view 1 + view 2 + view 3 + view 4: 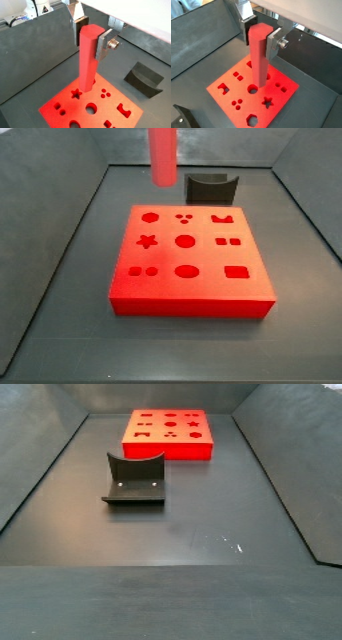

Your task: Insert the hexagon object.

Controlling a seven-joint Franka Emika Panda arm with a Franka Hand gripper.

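Note:
My gripper [91, 41] is shut on the hexagon object [87, 65], a long red-pink rod held upright by its top end; both wrist views show this [260, 55]. One silver finger [105, 46] presses one flat side and a dark pad [79, 31] the opposite side. The rod hangs above the red block with shaped holes [107, 107], its lower end apart from the block and near the star and round holes. In a side view only the rod's lower part [162, 156] shows, above the block's [201, 288] far left; the gripper is out of frame there.
The dark fixture [210, 188] stands on the floor behind the block, also seen in a wrist view [144, 79] and in a side view [134, 481] in front of the block [170, 446]. Dark walls enclose the grey floor [187, 534].

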